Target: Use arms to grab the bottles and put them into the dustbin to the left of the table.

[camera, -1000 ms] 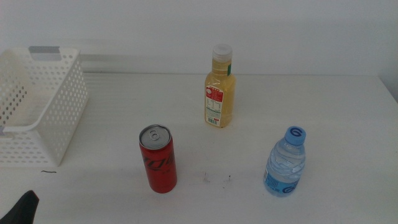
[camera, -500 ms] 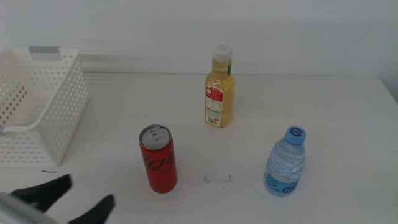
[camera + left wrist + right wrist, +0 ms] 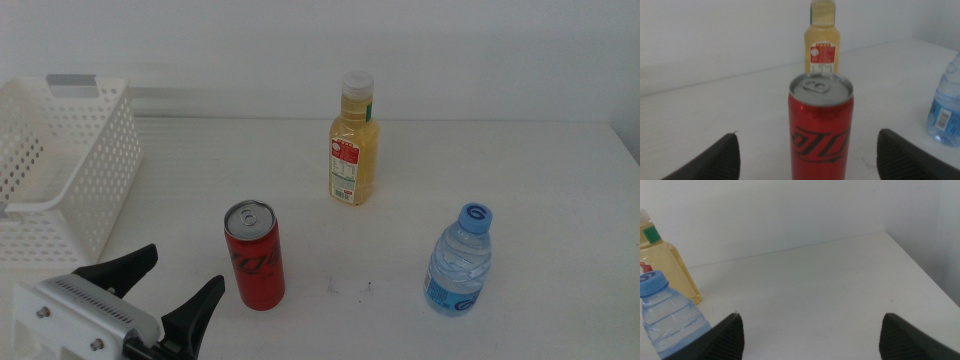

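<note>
A red soda can (image 3: 254, 255) stands upright at the table's front centre. My left gripper (image 3: 175, 282) is open just left of it and near the front edge, jaws spread wide; the left wrist view shows the can (image 3: 820, 134) straight ahead between the jaws. A yellow juice bottle (image 3: 354, 140) with a white cap stands further back, and a clear water bottle (image 3: 460, 262) with a blue cap stands at the front right. The white perforated dustbin (image 3: 95, 160) is at the left. My right gripper (image 3: 810, 340) is open and out of the middle view, beside the water bottle (image 3: 667, 315).
The white table (image 3: 530, 200) has a few small dark specks (image 3: 350, 288) to the right of the can. Its right edge (image 3: 920, 265) shows in the right wrist view. A white wall runs behind the table.
My left gripper has come up from the bottom left corner and moved right toward the red can, its jaws now spread. The bottles and the dustbin have not moved.
</note>
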### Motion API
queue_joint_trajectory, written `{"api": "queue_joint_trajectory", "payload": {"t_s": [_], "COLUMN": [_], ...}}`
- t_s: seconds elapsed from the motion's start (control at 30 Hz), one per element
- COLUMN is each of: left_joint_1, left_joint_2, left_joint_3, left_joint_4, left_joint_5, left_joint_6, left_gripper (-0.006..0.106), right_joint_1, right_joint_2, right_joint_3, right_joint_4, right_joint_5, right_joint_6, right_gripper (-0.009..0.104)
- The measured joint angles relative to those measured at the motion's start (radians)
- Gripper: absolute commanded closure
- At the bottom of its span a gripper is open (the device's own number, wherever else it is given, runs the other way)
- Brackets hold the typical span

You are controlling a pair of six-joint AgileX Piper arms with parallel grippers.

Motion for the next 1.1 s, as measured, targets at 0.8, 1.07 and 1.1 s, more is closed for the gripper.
{"api": "queue_joint_trajectory", "payload": {"t_s": [0.8,1.07,1.1], "left_joint_1": [0.0,0.0,0.0], "left_joint_2": [0.076,0.366,0.406], "left_joint_3": [0.0,-0.003,-0.003], "left_joint_4": [0.028,0.028,0.03], "left_joint_5": [-0.033,-0.298,-0.307], "left_joint_6": [0.017,-0.017,-0.027], "left_gripper": [0.007,0.007,0.007], "right_joint_1": [0.0,0.0,0.0], "right_joint_2": [0.0,0.0,0.0], "right_joint_3": [0.0,0.0,0.0], "right_joint_4": [0.005,0.005,0.005], "right_joint_5": [0.0,0.0,0.0], "right_joint_6": [0.0,0.0,0.0], "right_gripper": [0.004,0.004,0.004]}}
